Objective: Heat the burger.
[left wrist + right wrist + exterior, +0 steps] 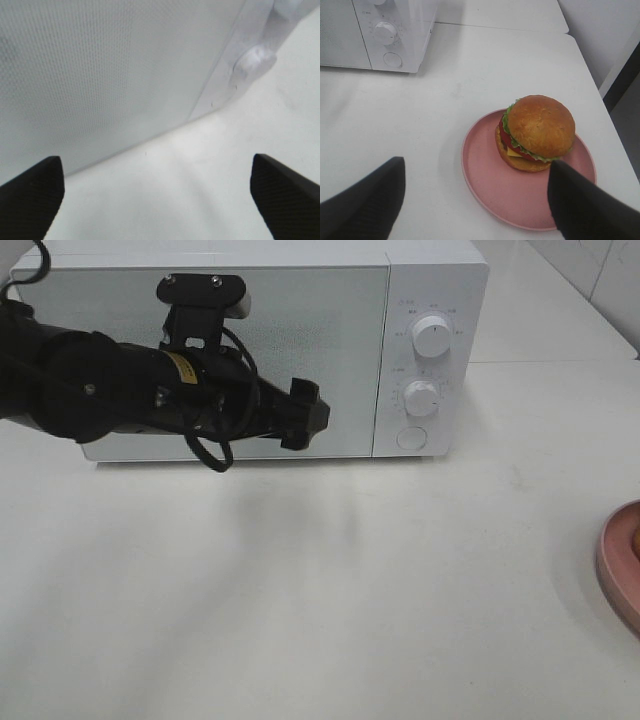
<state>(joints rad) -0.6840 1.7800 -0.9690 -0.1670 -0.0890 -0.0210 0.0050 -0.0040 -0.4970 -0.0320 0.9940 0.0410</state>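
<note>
Burger (536,134) upright on pink plate (490,185), toward plate's far side, on white desk (420,125), well right of microwave (300,300). Microwave door (120,300) closed. Left hand (157,192) spread wide, holding nothing, just in front of door's lower right part, near door seam. Right hand (475,200) spread wide, holding nothing, above desk just short of plate; one finger (580,210) overlaps plate rim in wrist view. Plate edge only at right border in high view.

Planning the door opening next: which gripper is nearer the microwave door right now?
Left. The left gripper hangs right in front of the microwave door, jaws open. The right gripper is off by the burger on its pink plate, well away from the microwave.
</note>
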